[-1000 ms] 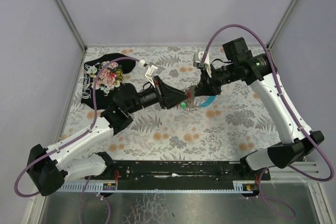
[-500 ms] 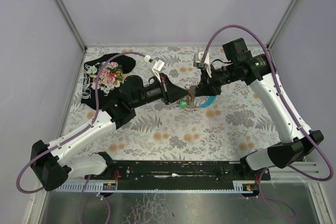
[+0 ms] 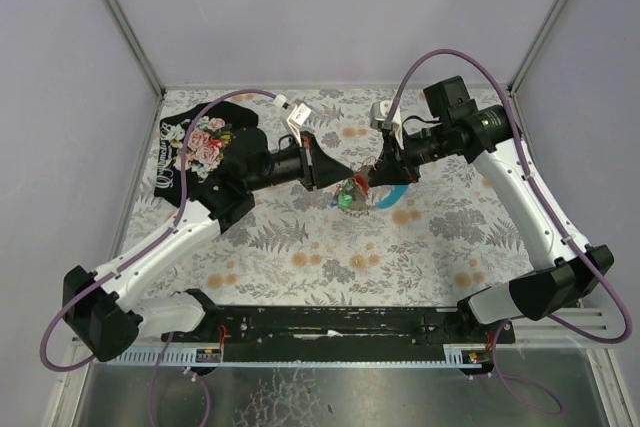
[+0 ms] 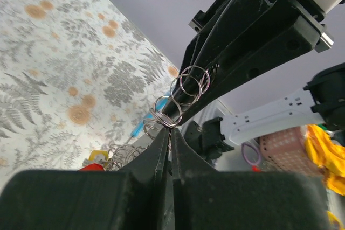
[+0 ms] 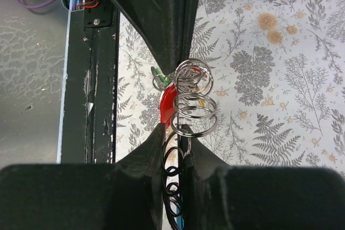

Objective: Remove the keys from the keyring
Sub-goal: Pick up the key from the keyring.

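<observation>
The keyring (image 5: 194,106) is a bunch of silvery rings held above the table between both grippers. My right gripper (image 5: 175,133) is shut on its chain of small rings, and the light-blue fob (image 3: 393,197) hangs under it. My left gripper (image 4: 170,132) is shut, its tips pinching a ring at the other end of the bunch (image 4: 186,87). The keys hang below the rings: red (image 5: 168,103), green (image 5: 157,74) and yellow (image 5: 200,98). From above they show as a small cluster (image 3: 349,195) between the left gripper (image 3: 335,179) and the right gripper (image 3: 375,179).
A black floral cloth (image 3: 200,147) lies at the back left of the patterned table (image 3: 330,267). The black base rail (image 3: 330,322) runs along the near edge. Grey walls close in the sides and the back.
My left gripper has gone from open to shut on the rings, and its wrist has turned and moved slightly toward the back. The right arm has hardly moved.
</observation>
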You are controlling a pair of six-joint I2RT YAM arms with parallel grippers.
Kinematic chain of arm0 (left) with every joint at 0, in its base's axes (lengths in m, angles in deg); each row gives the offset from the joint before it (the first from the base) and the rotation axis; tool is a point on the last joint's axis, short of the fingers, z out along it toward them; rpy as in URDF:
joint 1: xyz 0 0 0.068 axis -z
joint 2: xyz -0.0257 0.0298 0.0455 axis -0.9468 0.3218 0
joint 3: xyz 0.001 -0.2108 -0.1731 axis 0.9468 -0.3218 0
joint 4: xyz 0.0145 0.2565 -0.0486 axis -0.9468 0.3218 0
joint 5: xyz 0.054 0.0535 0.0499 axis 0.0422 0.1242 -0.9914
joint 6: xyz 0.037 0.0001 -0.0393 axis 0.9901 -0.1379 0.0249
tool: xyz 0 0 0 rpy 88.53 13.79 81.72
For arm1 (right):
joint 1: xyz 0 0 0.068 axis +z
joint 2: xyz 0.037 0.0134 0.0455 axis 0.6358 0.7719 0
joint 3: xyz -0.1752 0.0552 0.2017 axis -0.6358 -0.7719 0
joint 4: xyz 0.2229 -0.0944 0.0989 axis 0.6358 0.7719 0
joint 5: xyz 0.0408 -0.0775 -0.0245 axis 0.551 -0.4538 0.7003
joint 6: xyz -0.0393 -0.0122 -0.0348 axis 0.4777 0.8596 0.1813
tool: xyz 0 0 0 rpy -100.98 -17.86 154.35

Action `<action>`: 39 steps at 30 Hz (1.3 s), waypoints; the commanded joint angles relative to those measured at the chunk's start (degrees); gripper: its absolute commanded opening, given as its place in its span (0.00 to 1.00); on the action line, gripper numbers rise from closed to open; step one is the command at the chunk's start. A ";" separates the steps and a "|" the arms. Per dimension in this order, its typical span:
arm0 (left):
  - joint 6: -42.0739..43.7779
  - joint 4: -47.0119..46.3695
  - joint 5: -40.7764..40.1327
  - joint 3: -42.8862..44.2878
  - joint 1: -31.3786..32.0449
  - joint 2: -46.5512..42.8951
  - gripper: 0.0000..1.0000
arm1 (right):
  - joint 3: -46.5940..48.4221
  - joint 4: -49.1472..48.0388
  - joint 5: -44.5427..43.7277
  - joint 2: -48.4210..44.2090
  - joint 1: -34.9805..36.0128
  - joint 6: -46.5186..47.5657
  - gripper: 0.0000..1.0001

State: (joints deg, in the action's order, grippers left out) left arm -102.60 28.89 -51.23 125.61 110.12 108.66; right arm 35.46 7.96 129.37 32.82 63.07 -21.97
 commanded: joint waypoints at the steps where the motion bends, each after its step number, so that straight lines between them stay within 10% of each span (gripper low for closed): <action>1: -6.80 -8.75 9.37 -1.36 -3.37 1.62 0.00 | -1.67 0.91 5.81 -1.27 -0.38 2.16 0.00; 15: -17.97 -24.73 22.48 -6.78 -7.86 3.53 0.12 | -2.68 2.14 9.44 -1.00 -1.79 4.71 0.00; 25: -8.57 -16.07 19.22 -9.06 -7.87 -1.98 0.29 | -3.91 2.39 11.75 -1.61 -3.61 5.74 0.00; 33: -1.14 -12.32 7.55 -14.79 -2.93 -10.04 0.55 | -4.08 2.50 12.33 -1.20 -4.04 6.10 0.00; 39: 3.32 -5.88 -21.25 -15.49 9.77 -14.19 0.57 | -4.34 1.10 12.13 -0.66 -4.09 4.71 0.00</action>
State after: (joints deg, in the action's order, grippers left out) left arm -104.57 18.70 -50.62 111.14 113.05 97.39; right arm 30.93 10.39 137.87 32.82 59.27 -16.68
